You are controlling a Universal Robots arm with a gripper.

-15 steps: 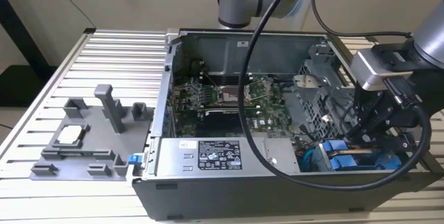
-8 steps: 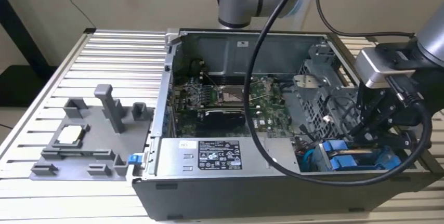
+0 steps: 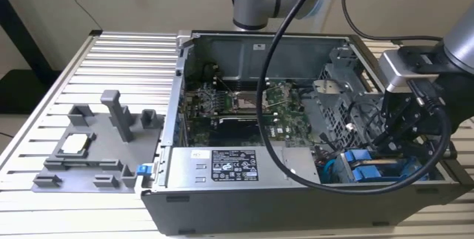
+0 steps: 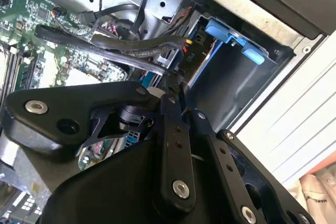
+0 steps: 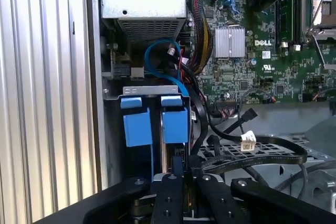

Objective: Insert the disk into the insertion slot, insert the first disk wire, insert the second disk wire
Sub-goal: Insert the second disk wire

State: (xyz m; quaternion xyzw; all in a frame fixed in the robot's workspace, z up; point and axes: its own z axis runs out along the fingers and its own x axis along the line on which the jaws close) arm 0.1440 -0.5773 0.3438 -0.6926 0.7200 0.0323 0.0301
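Observation:
Two bright blue carriers [image 5: 175,119] stand side by side in the drive cage, the insertion slot [image 5: 149,88], at the case's corner towards the exterior view's right [image 3: 368,164]; the disk sits in there, its metal body mostly hidden. My gripper [image 3: 390,142] reaches down into the case just above the cage. In both wrist views its fingers [image 4: 170,129] come together at the tips [image 5: 181,169], shut on the black connector end of a disk wire [image 4: 186,56] beside the carriers. A flat black cable [image 4: 115,45] trails from there over the board.
The grey power-supply box [image 3: 222,164] lies next to the cage, with the motherboard [image 3: 245,106] and its processor socket [image 5: 323,3] behind. Loose black cables [image 5: 283,153] and a blue cable [image 5: 157,51] crowd the cage. A grey fixture plate [image 3: 81,150] sits on the slatted table.

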